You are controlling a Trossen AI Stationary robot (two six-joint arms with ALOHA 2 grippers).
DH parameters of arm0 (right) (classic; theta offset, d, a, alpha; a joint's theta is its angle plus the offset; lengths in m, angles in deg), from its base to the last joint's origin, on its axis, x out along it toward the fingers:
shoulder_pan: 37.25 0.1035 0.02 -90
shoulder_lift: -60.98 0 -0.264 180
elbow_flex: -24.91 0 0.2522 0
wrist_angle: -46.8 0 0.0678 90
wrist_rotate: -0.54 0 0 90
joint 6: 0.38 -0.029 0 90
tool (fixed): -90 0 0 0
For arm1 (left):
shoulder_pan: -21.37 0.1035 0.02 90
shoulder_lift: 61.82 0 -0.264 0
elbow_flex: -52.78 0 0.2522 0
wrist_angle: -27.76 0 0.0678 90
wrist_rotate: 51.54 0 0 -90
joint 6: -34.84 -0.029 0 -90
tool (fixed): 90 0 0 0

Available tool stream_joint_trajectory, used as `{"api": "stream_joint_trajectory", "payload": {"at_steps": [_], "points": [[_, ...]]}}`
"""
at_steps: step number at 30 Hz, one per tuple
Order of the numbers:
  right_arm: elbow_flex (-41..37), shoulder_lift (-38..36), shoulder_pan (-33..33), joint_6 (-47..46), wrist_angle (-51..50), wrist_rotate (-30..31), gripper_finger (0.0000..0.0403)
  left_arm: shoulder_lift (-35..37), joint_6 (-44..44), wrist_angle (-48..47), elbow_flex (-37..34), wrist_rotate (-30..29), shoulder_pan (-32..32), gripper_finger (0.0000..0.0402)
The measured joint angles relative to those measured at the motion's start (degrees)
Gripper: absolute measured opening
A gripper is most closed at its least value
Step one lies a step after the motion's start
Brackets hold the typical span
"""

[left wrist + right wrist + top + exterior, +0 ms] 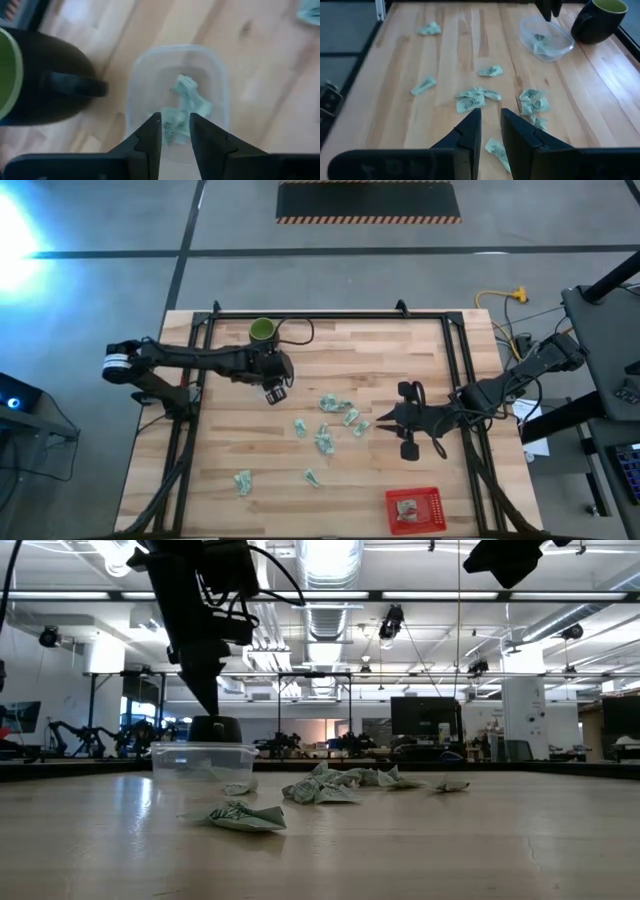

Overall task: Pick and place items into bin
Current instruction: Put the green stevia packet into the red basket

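In the high view, the left gripper [277, 392] hangs in the upper left part of the tabletop [230, 435], beside the dark green cup [262, 330]. The packets [323, 438] lie scattered across the middle of the frame, about eight of them, with one more group toward the lower left. The right gripper [388, 423] points at them from the right. A red basket [414, 509] stands at the lower right.

In the low view, the clear bin [203, 759] stands at the left, and loose packets lie in the centre and in front of it.

In the left wrist view, the left gripper [175, 131] is above the bin [145, 80] with its fingers a little apart and nothing between them; about two packets [187, 97] lie inside.

In the right wrist view, the right gripper [491, 125] is slightly apart and empty, well above the table.

So I judge the task only begun: a few packets are placed, and most remain outside.
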State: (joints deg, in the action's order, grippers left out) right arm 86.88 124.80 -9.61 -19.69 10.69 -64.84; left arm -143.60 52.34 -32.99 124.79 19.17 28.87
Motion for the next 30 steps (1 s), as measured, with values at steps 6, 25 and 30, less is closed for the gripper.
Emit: {"api": "stream_joint_trajectory", "payload": {"at_steps": [6,25,30], "points": [[0.01,2.75,-1.72,3.94,-3.22,-1.12,0.0070,1.30,4.20,-1.58,2.43,10.99,-0.92,0.0085],[0.00,19.56,-12.09,19.48,-0.23,-16.28,0.0170,10.84,17.11,2.64,3.00,13.00,-17.81,0.0085],[-0.01,23.44,-12.32,22.47,2.52,-17.26,0.0178,10.89,19.27,3.45,2.98,12.96,-21.64,0.0085]]}}
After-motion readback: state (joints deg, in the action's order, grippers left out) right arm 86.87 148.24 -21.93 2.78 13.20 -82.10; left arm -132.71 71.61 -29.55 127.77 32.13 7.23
